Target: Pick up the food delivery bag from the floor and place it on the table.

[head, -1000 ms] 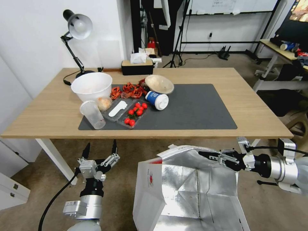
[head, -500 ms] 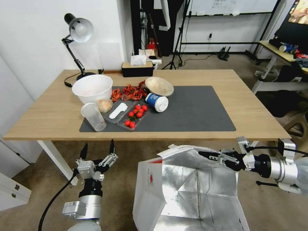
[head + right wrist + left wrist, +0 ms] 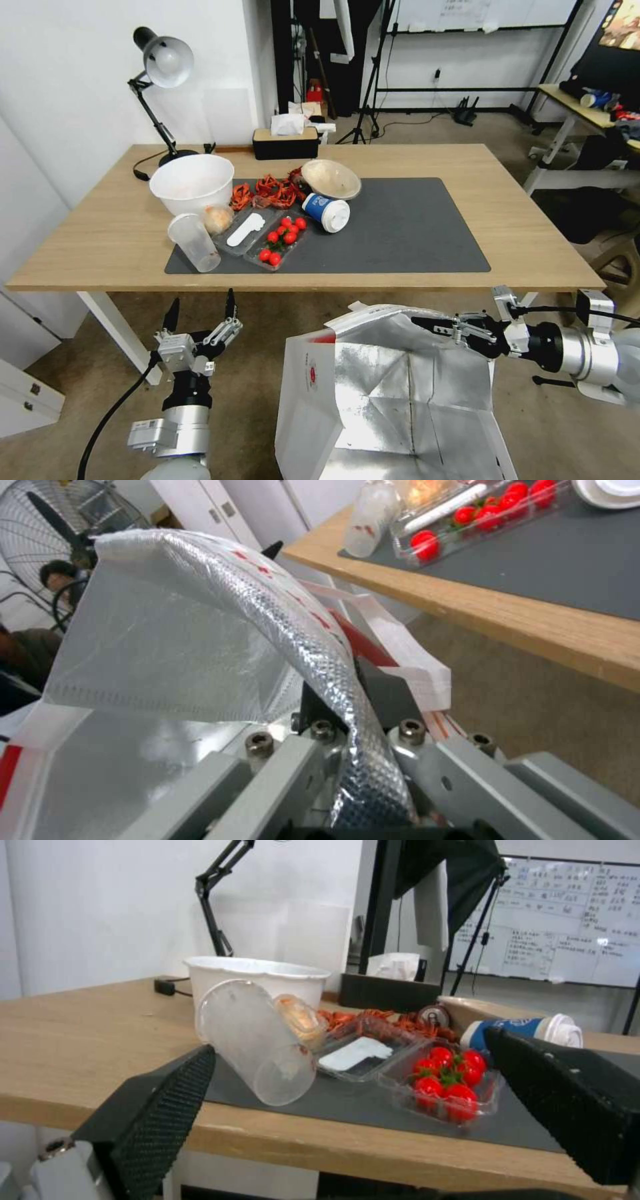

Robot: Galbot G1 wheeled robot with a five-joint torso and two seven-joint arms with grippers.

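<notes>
Hanging open-mouthed below the near edge of the desk [image 3: 100,220], the food delivery bag [image 3: 393,400] is held at its far top rim by the right end effector [image 3: 427,325], which reaches in from the right. In the right wrist view, the foil-lined rim [image 3: 280,630] is seen pinched between the closed fingers [image 3: 393,695], with a white handle [image 3: 407,655] draped just beside them. The bag's silver lining is turned up toward the head camera, and a small round red logo [image 3: 312,375] is seen on its white outer side; its writing cannot be read. The bag's base is cut off by the frame, so contact with the floor [image 3: 253,373] cannot be judged. The left end effector [image 3: 200,313] is held to the left of the bag, apart from it, below the desk's near edge, with its fingers spread wide and nothing between them. On the dark grey mat [image 3: 413,227], a blue paper cup [image 3: 327,211] is lying on its side; its print is too small to read.
</notes>
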